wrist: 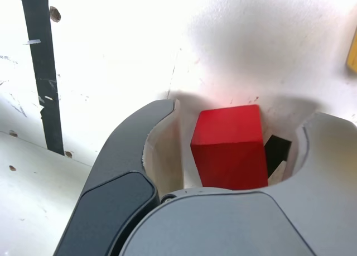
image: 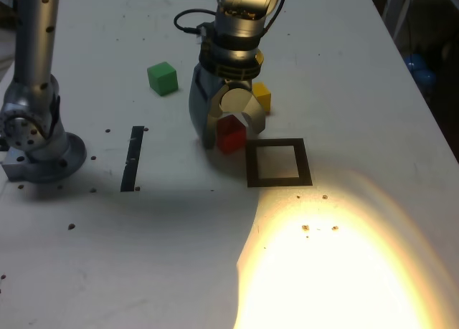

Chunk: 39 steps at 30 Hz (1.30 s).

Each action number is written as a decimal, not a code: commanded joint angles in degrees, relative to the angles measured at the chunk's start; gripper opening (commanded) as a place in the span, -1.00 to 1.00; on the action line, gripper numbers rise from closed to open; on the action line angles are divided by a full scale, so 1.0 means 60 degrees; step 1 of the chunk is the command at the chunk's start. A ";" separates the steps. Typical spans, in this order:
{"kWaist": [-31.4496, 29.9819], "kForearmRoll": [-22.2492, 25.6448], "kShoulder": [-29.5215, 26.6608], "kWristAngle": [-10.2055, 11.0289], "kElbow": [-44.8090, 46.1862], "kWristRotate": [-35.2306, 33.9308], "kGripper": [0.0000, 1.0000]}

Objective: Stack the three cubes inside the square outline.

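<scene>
**Red cube sits between the pincer's jaws**

The pincer (image: pixel 228 132) is down at the white desk (image: pixel 358 92), and the red cube (image: pixel 231 134) is right between its two jaws. In the wrist view the red cube (wrist: pixel 228 147) sits in the gap with some room on each side, mostly on one side. The jaws look part way shut, and I cannot tell if they are squeezing the cube.

The square outline (image: pixel 278 163) lies on the desk just beside the red cube, on the exterior view's right. Its white middle has nothing in it.

The yellow cube (image: pixel 261 96) is just behind the pincer, partly hidden by it. The green cube (image: pixel 163 78) stands apart, toward the exterior view's left.

A black tape strip (image: pixel 133 158) lies flat on the desk, further to the exterior view's left. Bright light falls on the near part of the desk.
</scene>
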 commanded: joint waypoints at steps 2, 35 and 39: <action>-0.0017 -0.0014 0.0048 0.0062 0.0026 -0.0103 -0.02; -0.1553 0.1101 0.1113 -0.0096 -0.3198 0.0616 -0.50; -0.1555 0.1032 0.1372 0.0014 -0.3297 0.0638 -0.50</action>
